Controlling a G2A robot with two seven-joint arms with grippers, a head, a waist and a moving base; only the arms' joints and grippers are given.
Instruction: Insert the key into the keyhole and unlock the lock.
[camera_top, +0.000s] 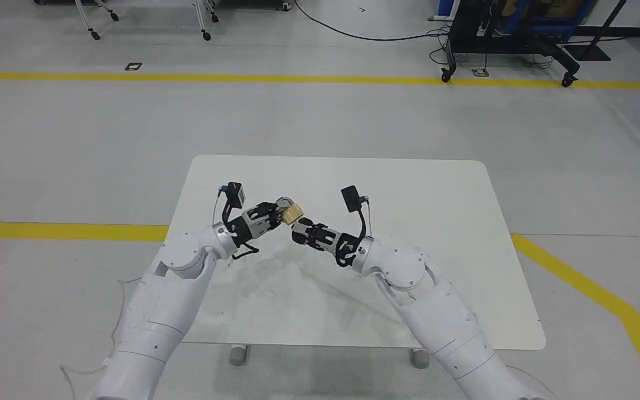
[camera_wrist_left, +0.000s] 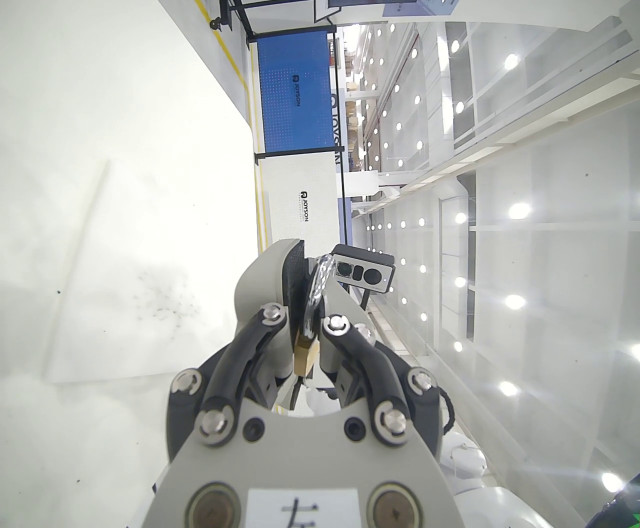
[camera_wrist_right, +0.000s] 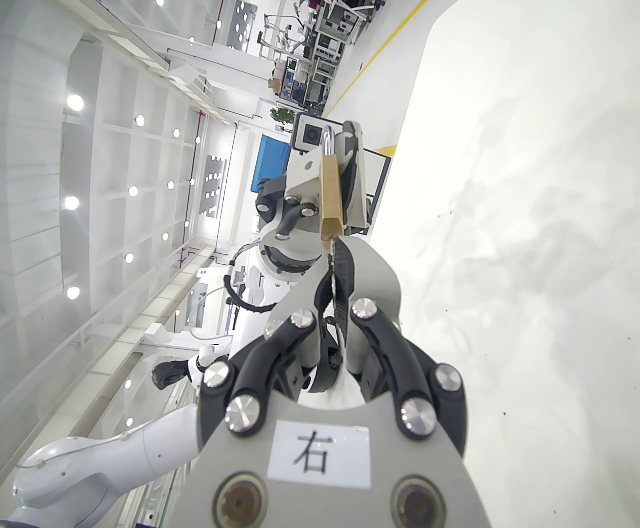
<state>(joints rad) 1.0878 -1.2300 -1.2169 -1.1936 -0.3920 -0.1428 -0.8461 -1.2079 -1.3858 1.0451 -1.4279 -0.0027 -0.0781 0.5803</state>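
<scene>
A brass padlock (camera_top: 291, 212) with a silver shackle hangs above the white table (camera_top: 440, 200), between my two arms. My left gripper (camera_top: 276, 214) is shut on the lock; in the left wrist view the shackle (camera_wrist_left: 319, 285) and brass body (camera_wrist_left: 305, 356) sit between its fingers. My right gripper (camera_top: 304, 233) is shut on the key (camera_wrist_right: 330, 270), whose tip meets the bottom end of the brass lock (camera_wrist_right: 330, 197). Most of the key is hidden between the right fingers.
The white table's edge (camera_top: 330, 345) runs near the robot. Yellow floor lines (camera_top: 300, 78) run beyond the table. Carts and cables (camera_top: 510, 40) stand far off at the back.
</scene>
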